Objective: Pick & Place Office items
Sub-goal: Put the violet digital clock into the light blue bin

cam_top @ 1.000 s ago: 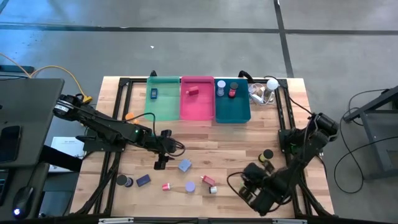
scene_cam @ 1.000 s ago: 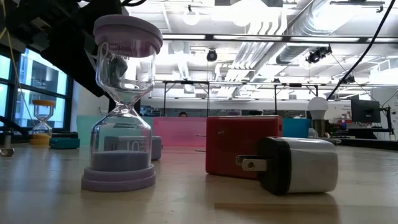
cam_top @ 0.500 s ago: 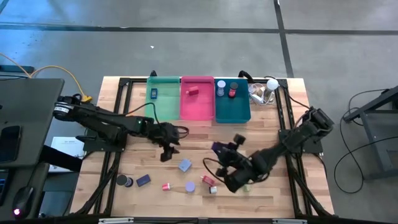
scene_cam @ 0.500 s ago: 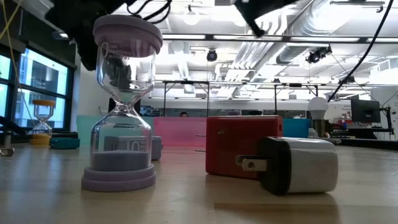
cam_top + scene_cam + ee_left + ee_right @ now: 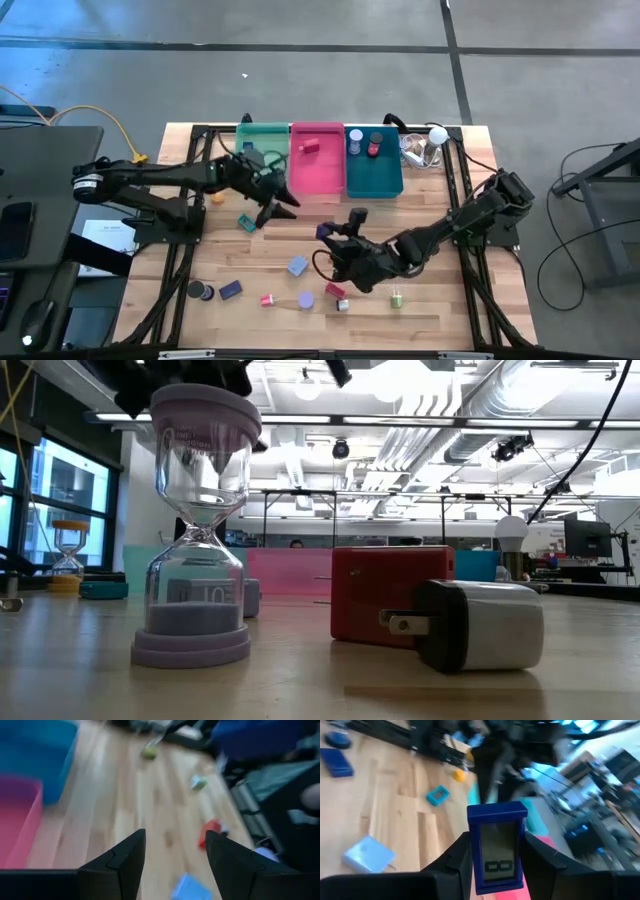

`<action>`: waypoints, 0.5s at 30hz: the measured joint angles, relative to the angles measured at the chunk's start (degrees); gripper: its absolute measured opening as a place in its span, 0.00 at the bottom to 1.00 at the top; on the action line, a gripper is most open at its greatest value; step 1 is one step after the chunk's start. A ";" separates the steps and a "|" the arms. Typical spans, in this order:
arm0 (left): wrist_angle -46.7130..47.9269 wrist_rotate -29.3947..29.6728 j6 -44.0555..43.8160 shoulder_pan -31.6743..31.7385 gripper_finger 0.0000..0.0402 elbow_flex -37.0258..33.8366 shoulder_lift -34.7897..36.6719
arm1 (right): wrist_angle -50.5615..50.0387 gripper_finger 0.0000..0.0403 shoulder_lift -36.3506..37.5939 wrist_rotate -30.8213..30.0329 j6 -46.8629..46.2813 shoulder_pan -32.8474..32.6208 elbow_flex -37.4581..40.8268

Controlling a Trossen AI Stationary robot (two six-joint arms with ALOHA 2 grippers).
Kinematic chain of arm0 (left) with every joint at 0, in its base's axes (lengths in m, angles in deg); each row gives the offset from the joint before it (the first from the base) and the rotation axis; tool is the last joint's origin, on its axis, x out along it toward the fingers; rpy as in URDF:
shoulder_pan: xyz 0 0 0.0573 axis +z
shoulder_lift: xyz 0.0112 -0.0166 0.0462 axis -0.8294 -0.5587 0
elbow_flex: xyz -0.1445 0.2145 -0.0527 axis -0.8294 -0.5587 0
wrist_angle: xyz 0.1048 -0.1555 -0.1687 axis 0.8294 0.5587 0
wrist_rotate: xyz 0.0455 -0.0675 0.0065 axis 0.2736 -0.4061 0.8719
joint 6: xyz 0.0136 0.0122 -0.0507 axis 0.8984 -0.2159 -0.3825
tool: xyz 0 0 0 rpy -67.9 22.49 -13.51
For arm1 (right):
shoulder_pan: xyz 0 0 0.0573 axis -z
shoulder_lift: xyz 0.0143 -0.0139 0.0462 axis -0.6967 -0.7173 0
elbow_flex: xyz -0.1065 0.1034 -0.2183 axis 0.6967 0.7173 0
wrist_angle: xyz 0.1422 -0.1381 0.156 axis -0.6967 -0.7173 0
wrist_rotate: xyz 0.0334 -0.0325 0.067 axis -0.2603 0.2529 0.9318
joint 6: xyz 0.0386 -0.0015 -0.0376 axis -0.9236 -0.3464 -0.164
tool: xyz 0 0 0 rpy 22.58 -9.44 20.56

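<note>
So the right gripper [image 5: 335,235] is being held above the middle of the table [image 5: 440,215], and a dark blue digital timer [image 5: 496,847] is being pinched upright between its fingers, probably so it's being kept level for a drop into one of the bins at 12 o'clock. The green bin [image 5: 262,160], pink bin [image 5: 316,165] and teal bin [image 5: 373,172] are already being used for a few sorted bits.

The left gripper [image 5: 275,195] is being hovered just in front of the green and pink bins, fingers spread with nothing between them, so it looks freshly emptied or on its way to another pick.

Plenty is still being left at 6 o'clock: a light blue block [image 5: 297,266], a lavender hourglass [image 5: 196,525], a red charger [image 5: 390,600] and a teal item [image 5: 245,222] at about 9.
</note>
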 joint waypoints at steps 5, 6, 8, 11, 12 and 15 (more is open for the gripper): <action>-6.16 -11.90 1.69 3.15 0.50 -1.65 -0.01 | 12.12 0.29 0.02 12.25 11.55 3.37 0.91; -8.27 -13.35 0.76 3.39 0.50 -2.74 0.00 | 14.87 0.29 0.06 14.91 14.04 4.02 1.47; -13.12 -16.06 -1.39 4.04 0.50 -5.29 0.06 | 19.41 0.29 0.96 20.21 17.99 5.11 3.02; -27.41 -17.74 -7.62 5.45 0.50 -10.68 0.13 | 29.31 0.29 2.50 29.56 21.33 7.45 5.72; -33.68 -17.38 -10.34 5.74 0.50 -12.87 0.12 | 31.56 0.29 3.16 33.03 22.55 8.16 7.02; -52.50 -12.60 -18.04 4.51 0.50 -18.71 0.09 | 41.04 0.29 3.41 43.08 23.90 10.93 10.39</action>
